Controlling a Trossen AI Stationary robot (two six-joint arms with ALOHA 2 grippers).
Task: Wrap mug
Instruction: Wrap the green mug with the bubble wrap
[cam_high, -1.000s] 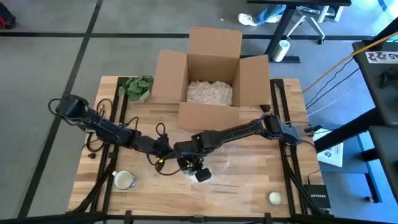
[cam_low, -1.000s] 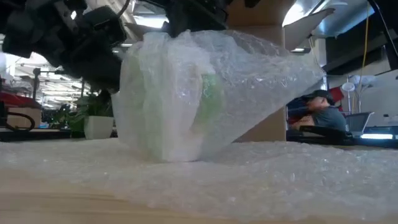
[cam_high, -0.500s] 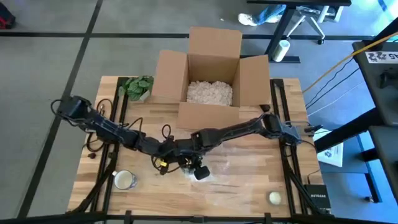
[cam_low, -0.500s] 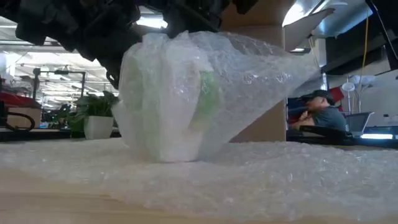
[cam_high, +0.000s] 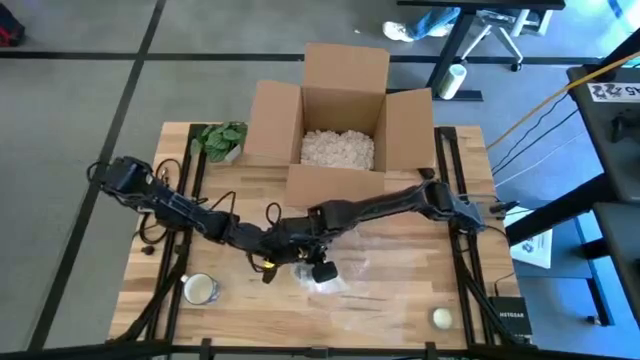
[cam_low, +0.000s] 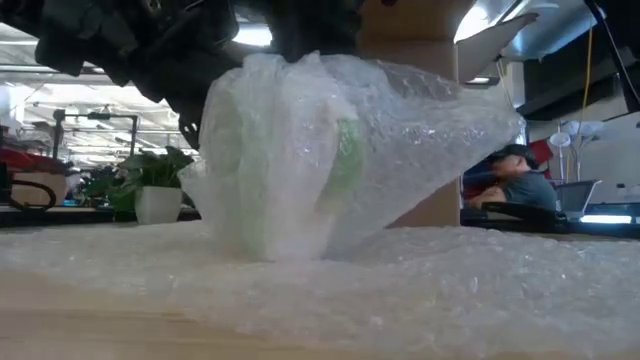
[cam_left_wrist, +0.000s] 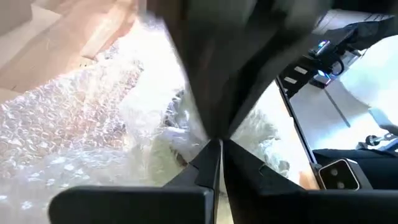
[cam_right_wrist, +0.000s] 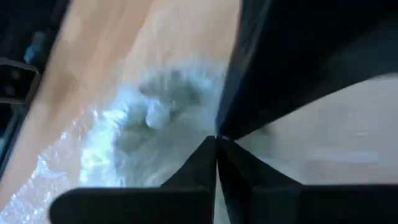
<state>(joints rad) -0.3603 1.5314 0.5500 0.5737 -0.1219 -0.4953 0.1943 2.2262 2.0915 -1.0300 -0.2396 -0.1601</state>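
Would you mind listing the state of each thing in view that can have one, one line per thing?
Mug: upright, covered in bubble wrap.
Bubble wrap: bunched over the mug, the rest spread flat on the table.
Cardboard box: open, flaps up, holding white packing fill.
Left gripper: shut, at the wrap.
Right gripper: shut, over the wrap.
Potted plant: upright.
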